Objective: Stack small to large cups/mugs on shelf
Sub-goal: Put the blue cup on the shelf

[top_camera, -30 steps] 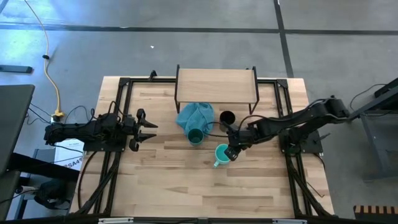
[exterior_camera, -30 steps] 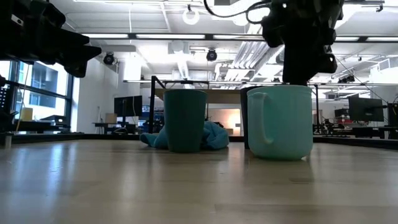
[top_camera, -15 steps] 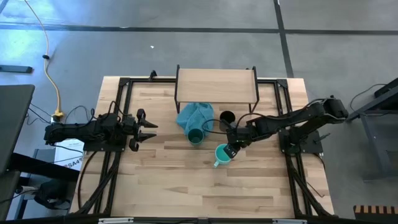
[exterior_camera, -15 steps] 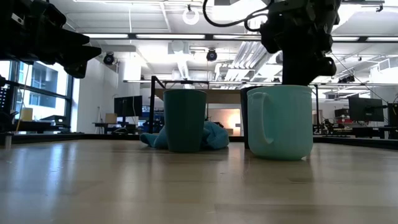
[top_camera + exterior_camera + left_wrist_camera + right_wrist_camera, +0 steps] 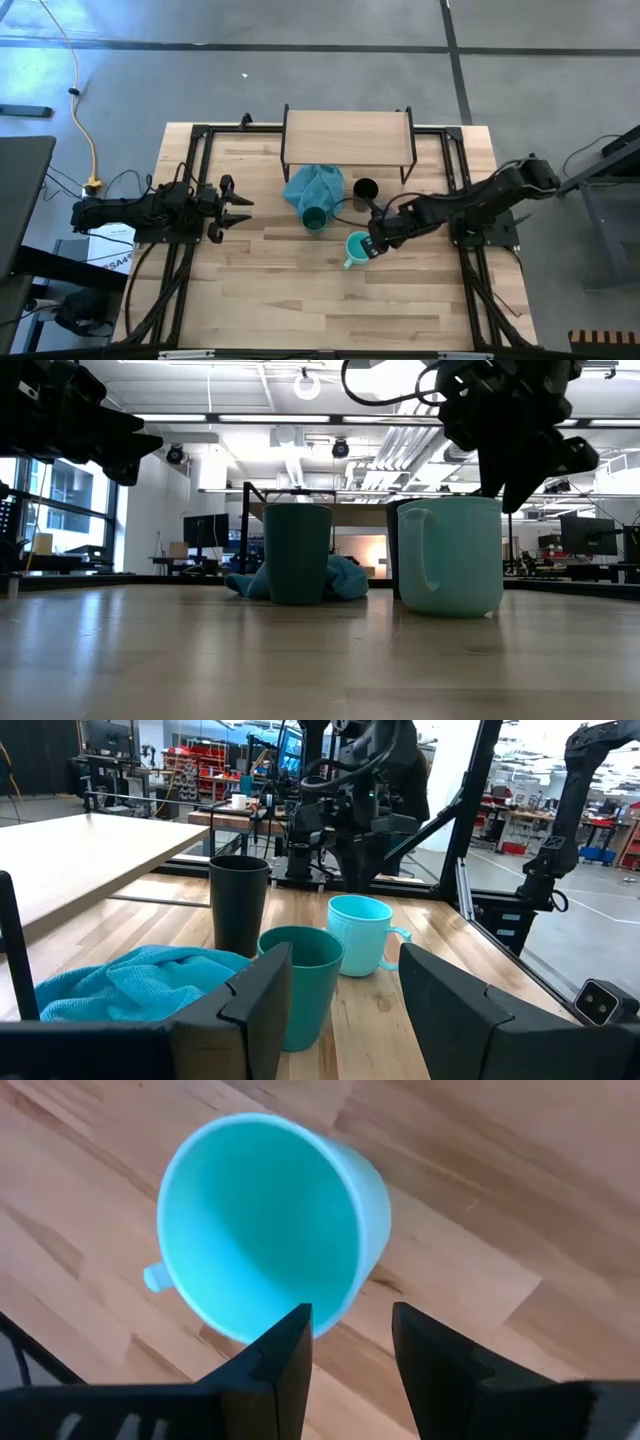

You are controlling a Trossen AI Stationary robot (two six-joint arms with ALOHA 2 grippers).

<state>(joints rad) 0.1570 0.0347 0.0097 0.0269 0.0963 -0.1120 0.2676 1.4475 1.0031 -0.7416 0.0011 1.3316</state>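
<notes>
A light turquoise mug (image 5: pixel 355 248) stands upright on the table, handle toward the near-left; it also shows in the low view (image 5: pixel 450 555) and the right wrist view (image 5: pixel 265 1220). A dark teal-green cup (image 5: pixel 314 218) stands against a blue-teal cloth (image 5: pixel 312 185). A black cup (image 5: pixel 365 188) stands before the shelf (image 5: pixel 348 138). My right gripper (image 5: pixel 373 244) is open and slanted just above the mug's right rim (image 5: pixel 510 495), one finger over the opening and one outside (image 5: pixel 350 1342). My left gripper (image 5: pixel 238 207) is open and empty at the table's left.
The shelf's dark legs (image 5: pixel 405 172) stand close behind the black cup. Dark frame rails (image 5: pixel 200 160) run along the table's left and right sides. Bare wood lies toward the near edge (image 5: pixel 330 310).
My right gripper has shifted a little toward the table's right over the mug and has tipped from pointing straight down to a slant. The mug has stayed in place.
</notes>
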